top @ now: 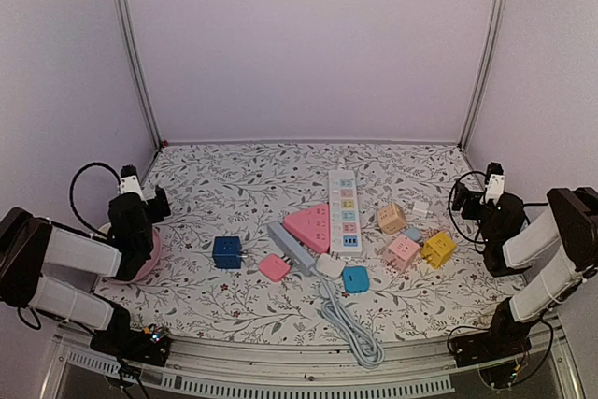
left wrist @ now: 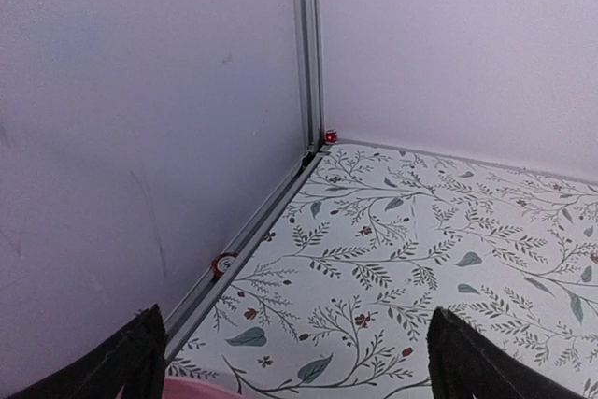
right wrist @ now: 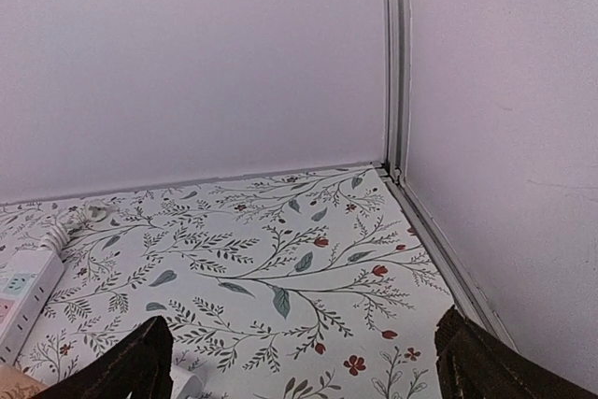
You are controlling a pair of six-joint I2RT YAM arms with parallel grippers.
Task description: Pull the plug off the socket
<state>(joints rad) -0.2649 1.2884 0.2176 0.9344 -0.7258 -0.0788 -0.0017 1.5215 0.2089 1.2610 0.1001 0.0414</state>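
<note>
**A:** What closes the table in?

**B:** Plain, pale lilac-white panels: a back wall [top: 308,44] at twelve o'clock, a left wall [top: 56,63] at nine and a right wall [top: 561,63] at three.

**A:** And where they meet?

**B:** A slim silver metal left post [top: 134,53] at eleven and a matching right post [top: 486,53] at one.

**A:** The surface?

**B:** A white table cover [top: 224,179] printed with grey-green leafy sprigs and small red flowers. A ridged silver metal rail [top: 308,378] runs along six o'clock. The light is soft and even.
</note>
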